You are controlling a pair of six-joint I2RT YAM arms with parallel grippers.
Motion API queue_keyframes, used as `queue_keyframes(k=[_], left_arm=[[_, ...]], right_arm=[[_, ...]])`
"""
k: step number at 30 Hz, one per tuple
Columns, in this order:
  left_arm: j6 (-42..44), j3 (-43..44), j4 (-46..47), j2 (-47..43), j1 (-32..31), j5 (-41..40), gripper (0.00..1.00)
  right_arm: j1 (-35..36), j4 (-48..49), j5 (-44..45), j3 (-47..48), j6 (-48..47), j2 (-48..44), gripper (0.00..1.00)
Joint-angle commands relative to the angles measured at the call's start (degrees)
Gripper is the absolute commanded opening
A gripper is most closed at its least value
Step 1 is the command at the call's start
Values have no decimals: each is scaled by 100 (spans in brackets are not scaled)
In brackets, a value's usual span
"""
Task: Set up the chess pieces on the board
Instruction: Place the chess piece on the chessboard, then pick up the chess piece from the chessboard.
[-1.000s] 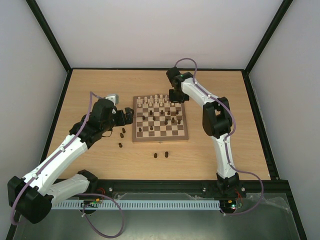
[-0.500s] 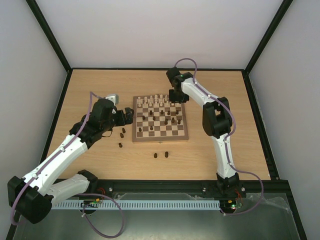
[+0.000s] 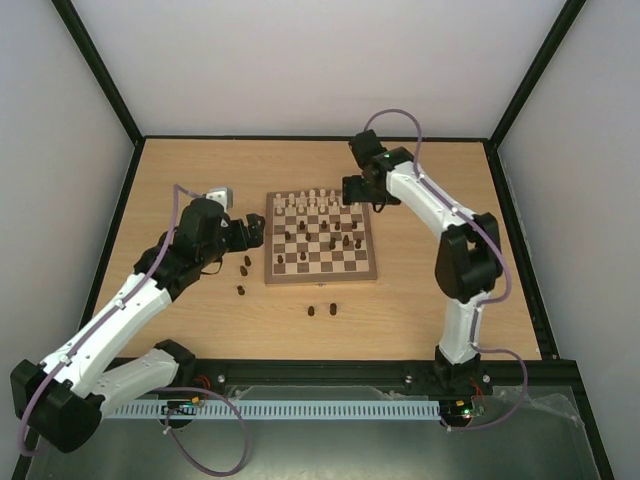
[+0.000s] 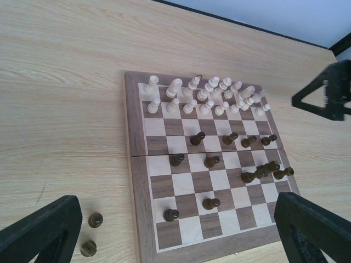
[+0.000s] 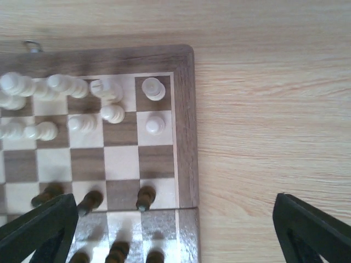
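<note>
Board point(image 3: 322, 277) lies in the middle of the surface point(image 3: 170, 170), with pale chess pieces point(image 3: 315, 201) ranked along its far edge and dark ones point(image 3: 340, 238) scattered mid-board. Several more dark pieces point(image 3: 244, 266) stand off it, near its left and near edges. Your left pincer point(image 3: 252, 232) hangs spread beside the board's left edge. Your right pincer point(image 3: 352, 192) is spread and empty at its far right corner.

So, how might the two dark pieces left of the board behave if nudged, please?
Those dark pieces look small and upright on narrow bases, so they would probably tip easily. Being turned round, they might then roll across the smooth table.
</note>
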Motion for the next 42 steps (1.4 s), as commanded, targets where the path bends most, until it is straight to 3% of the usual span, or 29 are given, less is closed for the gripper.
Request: queue_keyframes(k=[1,11,14,17,20,26,42], left_arm=[[-44,-17,22,-156,43,-72,99],[-165,23,-198,-690,43,-232,99],[-223,12,-307,-791,43,-173,99],[-304,-70,-416,-904,43,-147,99],[-330,-170,-440,-1016,43,-112,99],[-315,-155,-484,-969,43,-188,99],[-282,-326,-222,-720,43,-201,99]], right_arm=[[-9,151,-39,-726,34,-818,99],[62,631,-737,-2478,99,-2276,99],[146,754,-831,-2841,146,-2503,89],[289,881,-832,-3136,213,-2616,73],[482,990,-783,-3306,277,-2563,59],[749,1070,-505,-3223,295,-2110,44],[764,1114,-155,-2793,202,-1280,30]])
